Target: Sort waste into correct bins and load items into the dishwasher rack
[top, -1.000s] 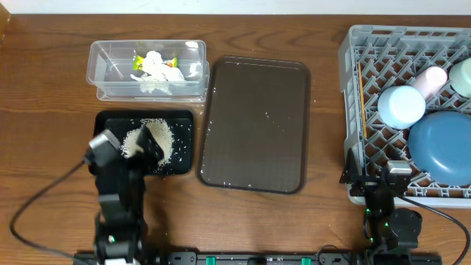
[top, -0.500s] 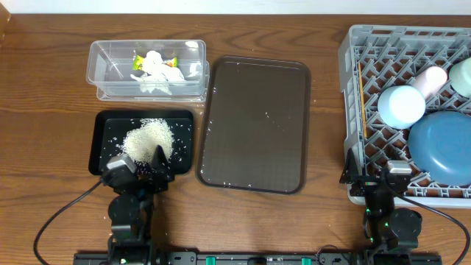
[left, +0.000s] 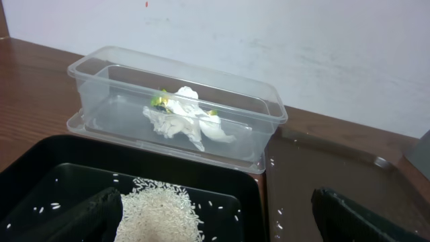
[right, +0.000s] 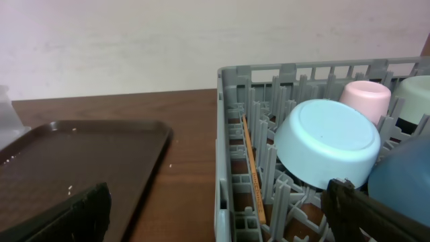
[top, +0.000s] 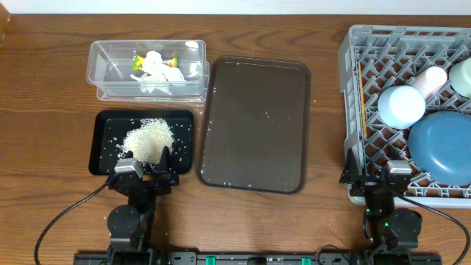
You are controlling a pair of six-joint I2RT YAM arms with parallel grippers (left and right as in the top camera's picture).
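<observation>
The rice heap (top: 148,138) lies in the black tray (top: 103,121), also in the left wrist view (left: 161,216). The tissue (top: 157,66) and green-yellow wrapper (top: 137,62) lie in the clear tub (top: 99,62). The grey rack (top: 353,44) holds the blue plate (top: 441,151), light-blue bowl (top: 401,105), pink cup (top: 433,77), mint-green bowl (top: 464,73) and chopstick (top: 361,103). My left gripper (top: 145,163) is open and empty at the tray's near edge. My right gripper (top: 375,175) is open and empty at the rack's near left corner.
A large brown serving tray (top: 254,125) with a few stray rice grains lies between the bins and the rack. The wooden table runs around everything, and a white wall stands behind it.
My left arm has drawn back from over the black tray to its near edge, uncovering the rice heap. The right arm has not moved.
</observation>
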